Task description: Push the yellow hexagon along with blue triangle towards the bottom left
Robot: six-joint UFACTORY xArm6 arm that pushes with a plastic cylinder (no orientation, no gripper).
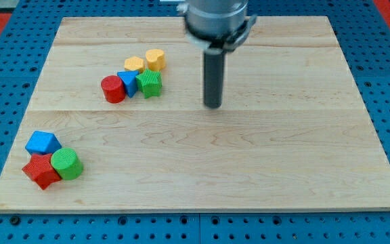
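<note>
The yellow hexagon (156, 58) sits at the upper left of the wooden board (263, 169), at the top of a cluster, left of a yellow heart. The blue triangle (128, 81) lies in the middle of that cluster, touching a yellow block (134, 64), a red cylinder (113, 89) and a green star (149, 83). My tip (212, 105) rests on the board to the right of the cluster, well apart from the green star and level with the cluster's lower edge.
A second group lies at the board's bottom left corner: a blue block (42, 142), a red star (40, 171) and a green cylinder (67, 164), all touching. The blue pegboard (5, 81) surrounds the board.
</note>
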